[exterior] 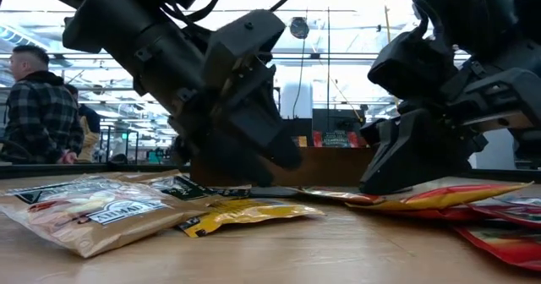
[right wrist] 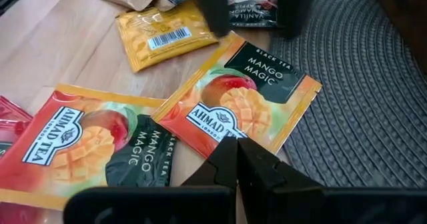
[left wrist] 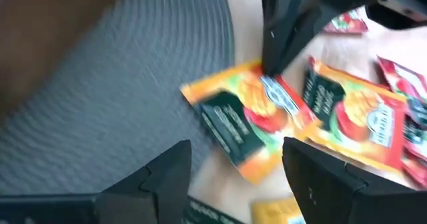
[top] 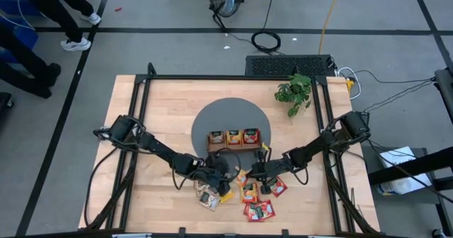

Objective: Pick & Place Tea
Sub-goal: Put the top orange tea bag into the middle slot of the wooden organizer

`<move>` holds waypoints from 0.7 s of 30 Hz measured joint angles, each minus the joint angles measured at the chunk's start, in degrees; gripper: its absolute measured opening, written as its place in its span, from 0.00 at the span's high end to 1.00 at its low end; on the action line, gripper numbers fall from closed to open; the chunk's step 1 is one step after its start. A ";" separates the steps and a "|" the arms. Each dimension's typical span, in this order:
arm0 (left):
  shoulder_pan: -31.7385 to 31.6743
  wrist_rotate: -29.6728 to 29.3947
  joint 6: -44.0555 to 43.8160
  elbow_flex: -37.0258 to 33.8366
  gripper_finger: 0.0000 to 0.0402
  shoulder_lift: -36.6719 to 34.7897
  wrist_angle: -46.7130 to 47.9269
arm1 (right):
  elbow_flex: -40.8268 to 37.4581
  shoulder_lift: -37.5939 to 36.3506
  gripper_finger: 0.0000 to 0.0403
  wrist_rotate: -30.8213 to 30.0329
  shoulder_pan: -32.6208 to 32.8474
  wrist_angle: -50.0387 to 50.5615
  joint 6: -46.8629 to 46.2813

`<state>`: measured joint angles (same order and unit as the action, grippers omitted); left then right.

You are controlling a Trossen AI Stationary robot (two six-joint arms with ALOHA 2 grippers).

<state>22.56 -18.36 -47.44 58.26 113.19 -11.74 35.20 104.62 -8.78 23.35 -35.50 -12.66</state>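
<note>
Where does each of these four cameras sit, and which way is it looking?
High: overhead, straight down on the table, both arms and tea sachets.
Low: tabletop height, level across; both arms loom above.
Left wrist: past the open left claw at a mango sachet.
Right wrist: past the shut right claw, same mango sachet, shared by both.

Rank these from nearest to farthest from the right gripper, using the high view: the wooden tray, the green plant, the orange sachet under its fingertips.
1. Orange sachet, at the right gripper tips, on the grey mat's edge.
2. Wooden tray, on the mat, farther up the table.
3. Green plant, at the table's far right corner.
</note>
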 joint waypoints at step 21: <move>-0.58 6.15 -5.76 0.88 0.41 0.61 2.13 | -0.17 0.24 1.00 -0.41 0.00 -3.95 1.59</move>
<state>21.98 -12.20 -53.21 59.14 113.80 -9.61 35.03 104.86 -9.19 23.35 -39.45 -11.07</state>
